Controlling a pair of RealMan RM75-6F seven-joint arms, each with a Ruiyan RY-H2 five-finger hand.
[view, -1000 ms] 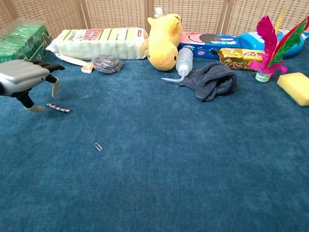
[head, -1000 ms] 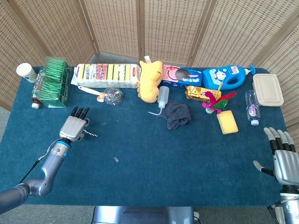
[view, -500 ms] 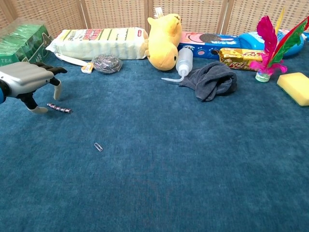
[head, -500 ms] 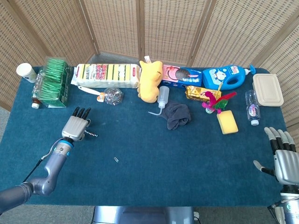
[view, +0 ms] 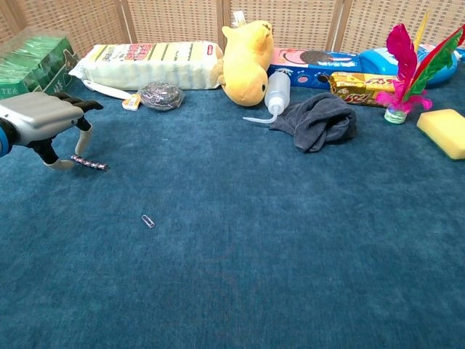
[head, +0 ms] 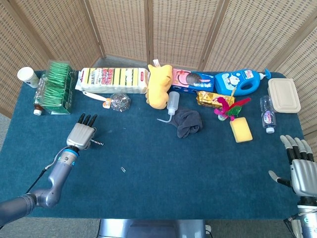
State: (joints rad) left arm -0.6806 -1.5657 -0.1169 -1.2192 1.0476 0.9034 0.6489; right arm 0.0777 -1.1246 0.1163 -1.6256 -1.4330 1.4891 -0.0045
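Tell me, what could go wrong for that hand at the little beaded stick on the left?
The beaded stick is thin and lies flat on the blue cloth, so the left hand, half closed with its thumb and forefinger down at one end of it, may slide off it or push it away rather than pick it up. The fingertips could also snag the soft cloth. The green tea boxes stand close behind the hand, so a wide swing might knock them.

teal table cloth [view: 290, 254]; yellow plush toy [view: 247, 51]; dark beaded stick [view: 89, 163].
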